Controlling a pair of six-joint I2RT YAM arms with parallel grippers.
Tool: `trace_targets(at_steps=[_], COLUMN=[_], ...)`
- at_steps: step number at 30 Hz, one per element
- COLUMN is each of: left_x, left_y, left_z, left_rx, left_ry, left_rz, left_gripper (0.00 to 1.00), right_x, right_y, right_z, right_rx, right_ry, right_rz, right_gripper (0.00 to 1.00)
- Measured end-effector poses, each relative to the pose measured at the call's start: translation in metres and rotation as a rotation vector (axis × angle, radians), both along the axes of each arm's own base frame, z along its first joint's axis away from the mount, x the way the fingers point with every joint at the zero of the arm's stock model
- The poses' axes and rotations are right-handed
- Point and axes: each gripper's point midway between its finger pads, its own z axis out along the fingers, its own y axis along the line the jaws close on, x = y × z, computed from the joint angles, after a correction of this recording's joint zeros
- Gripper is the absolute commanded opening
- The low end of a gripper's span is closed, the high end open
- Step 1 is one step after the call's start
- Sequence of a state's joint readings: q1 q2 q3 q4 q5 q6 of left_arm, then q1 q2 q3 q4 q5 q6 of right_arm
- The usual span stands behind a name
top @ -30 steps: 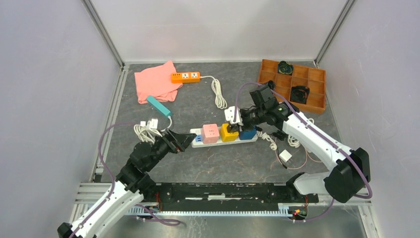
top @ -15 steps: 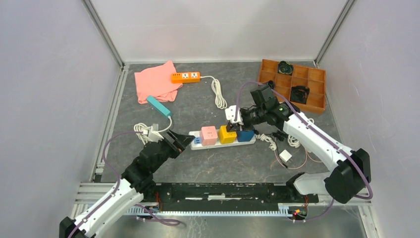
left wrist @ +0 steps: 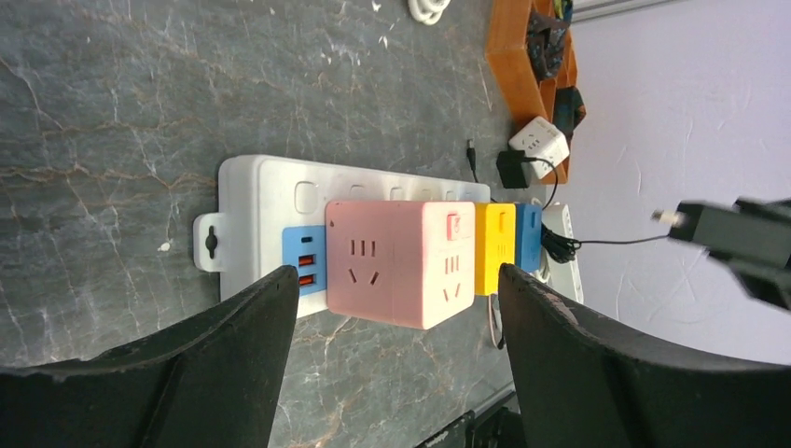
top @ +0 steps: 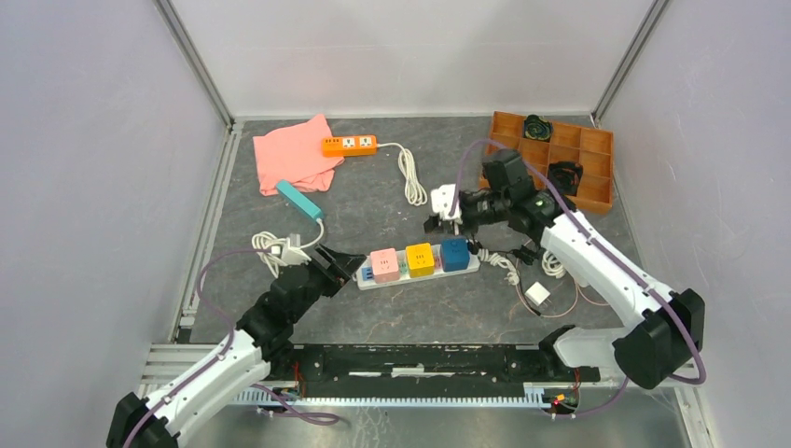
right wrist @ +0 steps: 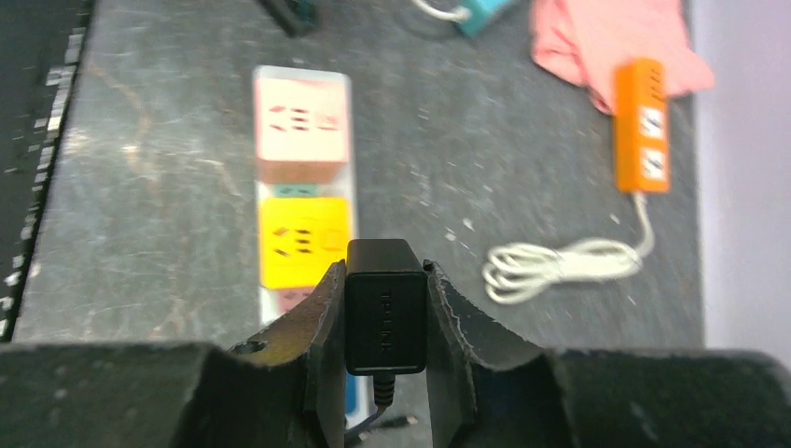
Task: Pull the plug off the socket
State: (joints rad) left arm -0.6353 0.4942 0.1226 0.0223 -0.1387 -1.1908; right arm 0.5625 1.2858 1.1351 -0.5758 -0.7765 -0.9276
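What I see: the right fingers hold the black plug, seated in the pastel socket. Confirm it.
Not seated. The right fingers hold the black plug in the air, clear of the socket; the left wrist view shows its prongs bare.

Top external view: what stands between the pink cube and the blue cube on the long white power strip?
A yellow cube stands between the pink cube and the blue cube on the power strip; the top external view shows it.
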Motion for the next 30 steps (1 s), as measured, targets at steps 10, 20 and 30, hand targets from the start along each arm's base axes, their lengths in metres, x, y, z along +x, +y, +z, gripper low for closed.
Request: trace_targets(at_steps=[10,20,30], left_x=[0.005,0.005,0.0], left_y=[0.014,0.021,0.021], left_z=[0.01,0.045,0.053], left_rx=[0.071,0.132,0.167], left_ry=[-0.099,-0.236,-0.276], left_rz=[0.036,0.02,-0.016], left_gripper=[0.85,0.86,0.86], right_x=[0.086,0.175,0.299], right_y=[-0.061,-0.053,-0.041], right_z=[0.141,0.178,0.039], right_rx=[0.115,0.189,0.165], right_ry=[-0.271,-0.318,-0.04], right_rz=[-0.345,-0.538,-0.869], right_gripper=[0.01,0.0,0.09])
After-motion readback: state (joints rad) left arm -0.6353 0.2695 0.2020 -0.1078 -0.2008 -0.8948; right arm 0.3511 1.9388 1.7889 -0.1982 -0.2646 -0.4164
